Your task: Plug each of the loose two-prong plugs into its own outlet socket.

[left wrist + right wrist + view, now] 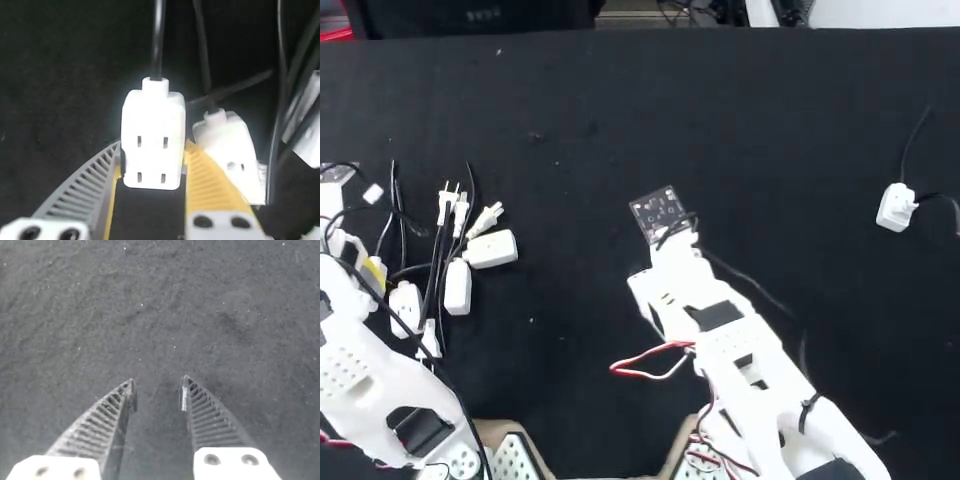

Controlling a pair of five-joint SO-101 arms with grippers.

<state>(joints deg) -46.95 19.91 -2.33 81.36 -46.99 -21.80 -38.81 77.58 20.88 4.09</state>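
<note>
Left claw [153,147] pinches the outlet socket [151,120] by its flat sides; it looks light, rigid, slippery. Right claw [157,390] gapes, empty.

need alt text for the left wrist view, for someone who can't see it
The left tool grips a white outlet socket between its grey and yellow fingers, two pairs of slots facing the camera and a black cord leaving its far end. A second white socket lies beside it on the black cloth.

Black cloth table [620,90]; dark furniture [470,15] behind far edge.
</note>
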